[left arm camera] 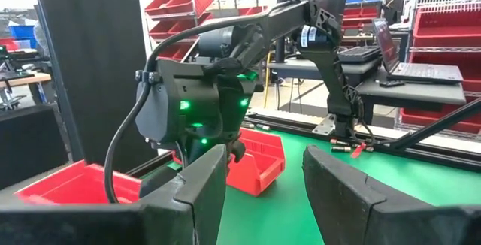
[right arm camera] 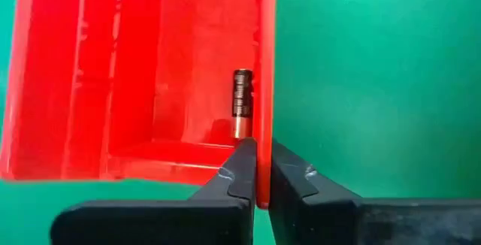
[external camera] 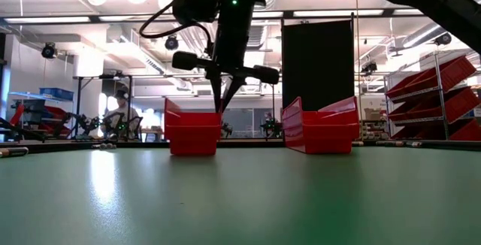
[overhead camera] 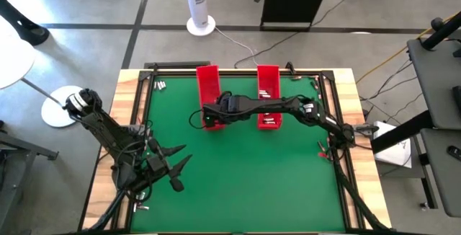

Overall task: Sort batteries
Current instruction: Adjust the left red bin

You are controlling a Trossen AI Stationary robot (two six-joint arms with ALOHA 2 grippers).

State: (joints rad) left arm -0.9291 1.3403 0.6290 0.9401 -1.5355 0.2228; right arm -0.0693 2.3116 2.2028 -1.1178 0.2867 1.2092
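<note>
Fingers (right arm camera: 239, 171) of the right arm pinch the wall of the left red tray (right arm camera: 135, 87) near the worktop's far edge, where a small, hard, slippery battery (right arm camera: 242, 102) lies; grab its middle.

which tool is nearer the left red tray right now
Right. The right tool is at the left red tray, its fingers closed around the tray's wall near a battery. The left tool waits open, well away over the mat's near-left part.
</note>
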